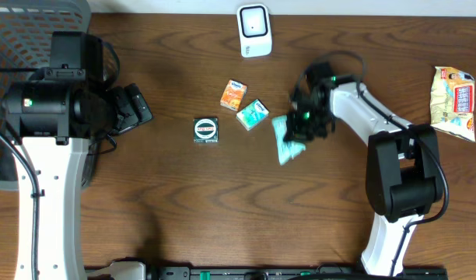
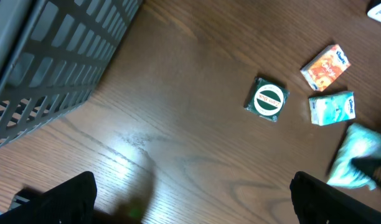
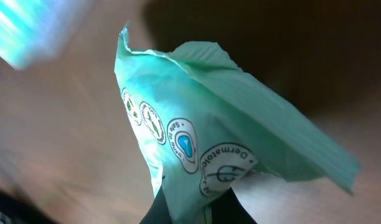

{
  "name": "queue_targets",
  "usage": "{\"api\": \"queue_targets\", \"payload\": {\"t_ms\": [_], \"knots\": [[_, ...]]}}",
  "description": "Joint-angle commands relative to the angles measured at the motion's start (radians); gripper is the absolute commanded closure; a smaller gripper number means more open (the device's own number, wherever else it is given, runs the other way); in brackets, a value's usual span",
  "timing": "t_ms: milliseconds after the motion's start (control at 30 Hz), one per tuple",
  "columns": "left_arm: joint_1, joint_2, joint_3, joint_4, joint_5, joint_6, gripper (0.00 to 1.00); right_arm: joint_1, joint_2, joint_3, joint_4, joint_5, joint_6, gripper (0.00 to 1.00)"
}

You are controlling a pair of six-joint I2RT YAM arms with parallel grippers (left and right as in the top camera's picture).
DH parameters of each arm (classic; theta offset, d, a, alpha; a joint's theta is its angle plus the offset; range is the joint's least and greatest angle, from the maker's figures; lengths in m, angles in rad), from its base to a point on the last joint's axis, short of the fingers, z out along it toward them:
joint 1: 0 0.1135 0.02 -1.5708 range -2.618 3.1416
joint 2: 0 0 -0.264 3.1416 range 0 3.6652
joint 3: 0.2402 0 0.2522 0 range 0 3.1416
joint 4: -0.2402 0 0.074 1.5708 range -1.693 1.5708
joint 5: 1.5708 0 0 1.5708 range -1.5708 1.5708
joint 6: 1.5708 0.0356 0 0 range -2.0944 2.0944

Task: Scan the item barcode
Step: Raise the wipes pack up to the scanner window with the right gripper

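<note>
With your right gripper (image 1: 302, 127) clamped on the pouch (image 1: 287, 148), lift clear and face its barcode to the far-edge scanner (image 1: 254, 29).

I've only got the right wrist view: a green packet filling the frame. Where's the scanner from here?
Observer: The white scanner stands at the far edge of the table, ahead and left of the right claw.
Operator: Anything in between?
Observer: An orange box and a teal box lie just left of the green packet.
Operator: Is the left arm in the way?
Observer: No, the left claw is open, holding nothing, off by the grey basket.
</note>
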Motion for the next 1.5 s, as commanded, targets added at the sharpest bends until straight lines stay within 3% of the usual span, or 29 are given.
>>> {"api": "queue_targets", "payload": {"t_ms": [0, 333, 567, 800, 1167, 1267, 1467], "knots": [[0.005, 0.003, -0.002, -0.002, -0.008, -0.004, 0.02, 0.005, -0.004, 0.153, 0.029, 0.018, 0.082, 0.99], [0.005, 0.003, -0.002, -0.002, -0.008, -0.004, 0.02, 0.005, 0.054, 0.460, 0.285, -0.069, 0.291, 0.99], [0.005, 0.003, -0.002, -0.002, -0.008, -0.004, 0.02, 0.002, 0.325, 0.790, 0.436, -0.171, 0.452, 0.99], [0.005, 0.003, -0.002, -0.002, -0.008, -0.004, 0.02, -0.006, 0.475, 0.903, 0.541, -0.166, 0.555, 0.99], [0.005, 0.003, -0.002, -0.002, -0.008, -0.004, 0.02, -0.013, 0.507, 0.903, 0.528, -0.188, 0.536, 0.99], [0.005, 0.003, -0.002, -0.002, -0.008, -0.004, 0.02, -0.035, 0.484, 0.904, 0.493, -0.185, 0.451, 0.99], [0.005, 0.003, -0.002, -0.002, -0.008, -0.004, 0.03, -0.123, 0.348, 0.905, 0.224, 0.031, 0.221, 0.99]]}}
